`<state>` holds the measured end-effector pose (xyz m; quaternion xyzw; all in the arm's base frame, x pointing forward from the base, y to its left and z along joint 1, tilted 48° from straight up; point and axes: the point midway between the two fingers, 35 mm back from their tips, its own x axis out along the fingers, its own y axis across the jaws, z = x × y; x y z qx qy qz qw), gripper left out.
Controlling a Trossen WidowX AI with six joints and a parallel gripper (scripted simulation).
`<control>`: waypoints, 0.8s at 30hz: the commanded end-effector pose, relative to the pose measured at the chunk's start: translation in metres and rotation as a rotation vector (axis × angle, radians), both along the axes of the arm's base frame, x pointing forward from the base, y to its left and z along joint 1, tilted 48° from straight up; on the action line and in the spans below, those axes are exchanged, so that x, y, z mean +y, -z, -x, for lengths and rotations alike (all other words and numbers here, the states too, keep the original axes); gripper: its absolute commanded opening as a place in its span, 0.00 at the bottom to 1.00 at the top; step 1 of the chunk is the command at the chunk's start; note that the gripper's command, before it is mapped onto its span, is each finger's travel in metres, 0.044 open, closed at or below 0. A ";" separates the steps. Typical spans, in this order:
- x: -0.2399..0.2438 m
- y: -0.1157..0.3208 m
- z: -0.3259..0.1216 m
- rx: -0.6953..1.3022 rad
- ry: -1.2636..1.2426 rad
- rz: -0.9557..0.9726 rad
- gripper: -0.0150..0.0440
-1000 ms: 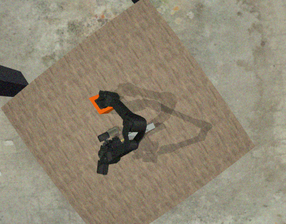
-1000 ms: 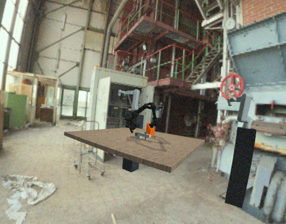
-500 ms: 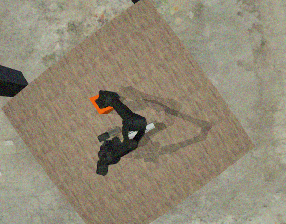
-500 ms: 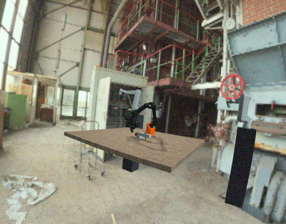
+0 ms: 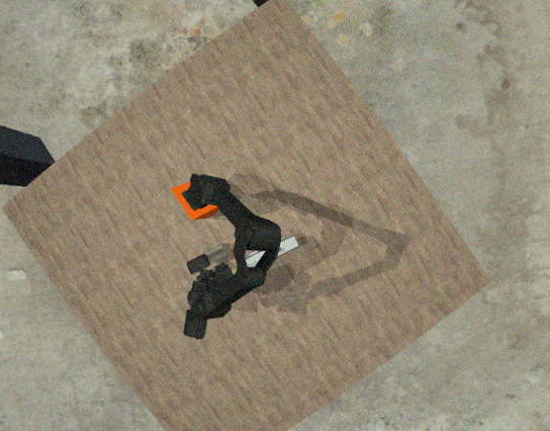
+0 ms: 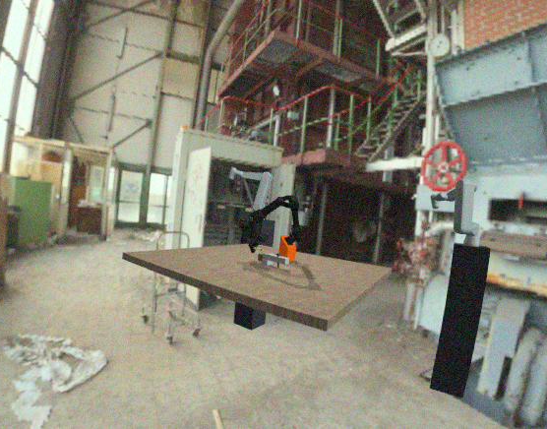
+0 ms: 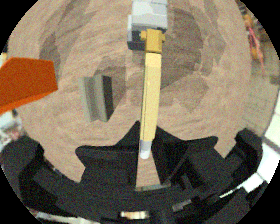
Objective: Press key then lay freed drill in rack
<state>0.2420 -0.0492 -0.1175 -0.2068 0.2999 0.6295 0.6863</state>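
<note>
My gripper [image 7: 141, 123] [image 6: 252, 249] is shut on the yellow drill [image 7: 151, 95], near its pale tip. Its brass end [image 7: 153, 40] overlaps the near end of the grey block [image 7: 136, 40], so I cannot tell whether it sits inside. The block's long pale bar also shows in the top view [image 5: 289, 244] and the exterior view [image 6: 273, 259]. The grey grooved rack [image 7: 93, 100] [image 5: 218, 253] lies on the table left of the drill in the wrist view. I cannot make out the key; my arm covers part of the block in the top view.
An orange box [image 5: 183, 198] [image 6: 286, 250] [image 7: 28, 80] stands under my arm's base, beyond the rack. The brown table [image 5: 334, 124] [image 6: 224, 275] carries everything. A black pillar [image 6: 460, 320] stands beyond the table edge at the right in the exterior view.
</note>
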 end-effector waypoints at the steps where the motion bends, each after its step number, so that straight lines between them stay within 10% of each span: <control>1: -0.003 -0.001 0.000 -0.004 -0.002 0.004 0.25; 24: -0.007 -0.004 0.013 -0.003 -0.002 0.004 0.25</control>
